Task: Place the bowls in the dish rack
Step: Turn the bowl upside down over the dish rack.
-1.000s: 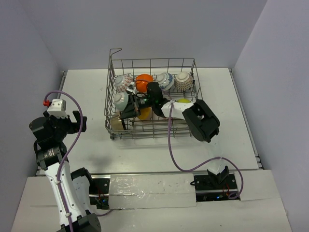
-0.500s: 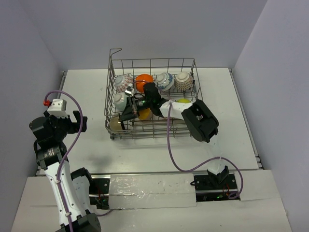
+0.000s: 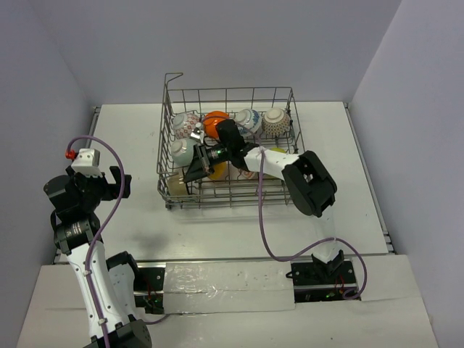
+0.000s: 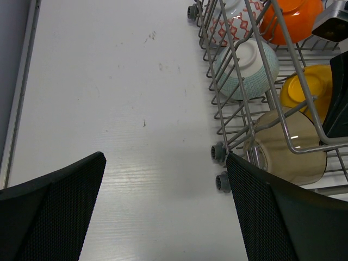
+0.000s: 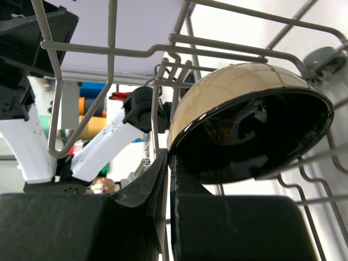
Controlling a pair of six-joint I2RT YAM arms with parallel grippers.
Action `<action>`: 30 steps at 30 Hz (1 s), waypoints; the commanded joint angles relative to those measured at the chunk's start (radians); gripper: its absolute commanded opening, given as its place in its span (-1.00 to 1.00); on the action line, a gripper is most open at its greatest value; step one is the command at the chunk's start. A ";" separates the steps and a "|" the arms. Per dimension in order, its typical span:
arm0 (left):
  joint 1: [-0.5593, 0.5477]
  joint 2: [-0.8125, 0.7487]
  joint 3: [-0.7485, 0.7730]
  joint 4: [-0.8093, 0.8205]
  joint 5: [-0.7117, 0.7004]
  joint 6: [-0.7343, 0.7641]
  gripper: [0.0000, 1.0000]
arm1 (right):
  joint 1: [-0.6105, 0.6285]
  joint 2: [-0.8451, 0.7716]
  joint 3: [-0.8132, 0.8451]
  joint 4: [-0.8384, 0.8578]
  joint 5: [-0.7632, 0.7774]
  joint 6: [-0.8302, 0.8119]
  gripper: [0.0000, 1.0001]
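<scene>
Top external view: your dish rack (image 3: pixel 225 197) stands on the white table (image 3: pixel 130 138), toward the far side. Its raised wire loop (image 3: pixel 172 76) is at the far left corner. Nine bowls are logged, all inside the rack.

Back row, left to right:
- red-and-white bowl (image 3: pixel 183 123)
- orange bowl (image 3: pixel 214 119)
- blue-patterned bowl (image 3: pixel 249 118)
- white-patterned bowl (image 3: pixel 275 122)

The pale teal bowl (image 3: pixel 180 151) sits just in front of the red-and-white one. The yellow bowl (image 3: pixel 216 172) lies near the middle, with an orange-and-white patterned one to its right, and the lime green bowl (image 3: pixel 276 151) is toward the right wall, partly hidden by the right arm. The glossy black bowl (image 3: pixel 174 186) (tan outside, black inside) is in the near left corner. It is tipped on its side among the tines, with its opening facing the right arm.

Your right gripper (image 3: pixel 191 176) reaches in from the right and points at that near left corner. In the right wrist view its fingers (image 5: pixel 228 228) are pressed together with no gap, and the tips lie against the rim of the glossy black bowl. The pictures do not show whether the rim is pinched between them, so record it as clenched and in contact only.

In the left wrist view, your left gripper (image 4: pixel 165 163) hangs over bare table to the left of the rack. Its fingers are spread wide and it holds nothing. It is apart from the rack, with the rack's near left corner just beside its right finger in that view.
</scene>
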 commanded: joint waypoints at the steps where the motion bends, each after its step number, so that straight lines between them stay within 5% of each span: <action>1: 0.005 -0.002 -0.005 0.022 0.029 -0.002 0.98 | -0.021 -0.095 0.034 -0.079 0.014 -0.095 -1.00; 30: 0.005 0.002 -0.009 0.022 0.038 -0.007 0.99 | -0.093 -0.189 -0.027 -0.312 0.120 -0.342 -1.00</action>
